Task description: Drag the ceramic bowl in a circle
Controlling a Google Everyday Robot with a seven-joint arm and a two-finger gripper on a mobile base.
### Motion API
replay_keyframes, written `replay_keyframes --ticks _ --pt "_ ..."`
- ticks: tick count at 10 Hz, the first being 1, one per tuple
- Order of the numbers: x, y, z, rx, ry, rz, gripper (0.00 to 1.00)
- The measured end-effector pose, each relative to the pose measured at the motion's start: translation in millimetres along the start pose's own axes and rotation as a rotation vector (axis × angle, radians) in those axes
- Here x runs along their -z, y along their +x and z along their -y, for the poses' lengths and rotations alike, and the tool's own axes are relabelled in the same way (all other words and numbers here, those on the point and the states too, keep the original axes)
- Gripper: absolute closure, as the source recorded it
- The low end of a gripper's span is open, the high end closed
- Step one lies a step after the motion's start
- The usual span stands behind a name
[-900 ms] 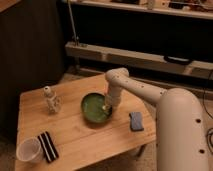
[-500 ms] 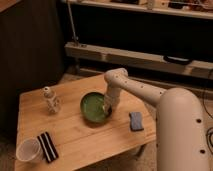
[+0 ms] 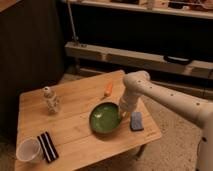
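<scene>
The ceramic bowl (image 3: 104, 118) is round, shallow and glossy green with a darker rim. It is held above the wooden table (image 3: 75, 125), right of the middle and near the front edge. My gripper (image 3: 123, 110) reaches down from the white arm on the right and meets the bowl at its right rim. The wrist hides the gripper's tip where it meets the rim.
A blue sponge (image 3: 136, 121) lies just right of the bowl, close to the table's right edge. An orange item (image 3: 108, 89) lies behind the bowl. A small pale bottle (image 3: 50, 100) stands at the left. A translucent plastic cup (image 3: 28, 150) and a black striped packet (image 3: 48, 146) sit at the front left corner.
The bowl has been lifted and carried to the right and toward the front edge, closer to the blue sponge, with the gripper at its rim. The arm's elbow has swung away to the right.
</scene>
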Motion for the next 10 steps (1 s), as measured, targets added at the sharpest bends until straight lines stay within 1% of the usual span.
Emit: replay_keyframes --ticks 1,2,3,4,5,7,8,10 --pt "10.0 -12.5 -10.4 0.006 0.0 0.006 1.0" --pt "12.3 -23.2 -15.2 0.013 -0.003 0.017 1.0" --pt "7.6 -37.7 -14.9 0.03 -0.007 0.036 1.0" --pt "-6.8 -57.1 -7.1 0.061 -0.009 0.056 1.0" --pt "-20.6 -74.3 5.1 0.09 -0.007 0.069 1.0" --pt "-43.0 -119.3 36.3 0.178 -0.007 0.104 1.0" --pt "-47.6 -131.1 48.0 0.209 -0.004 0.112 1.0" --pt "-55.8 -148.8 85.9 0.271 0.015 0.12 1.0"
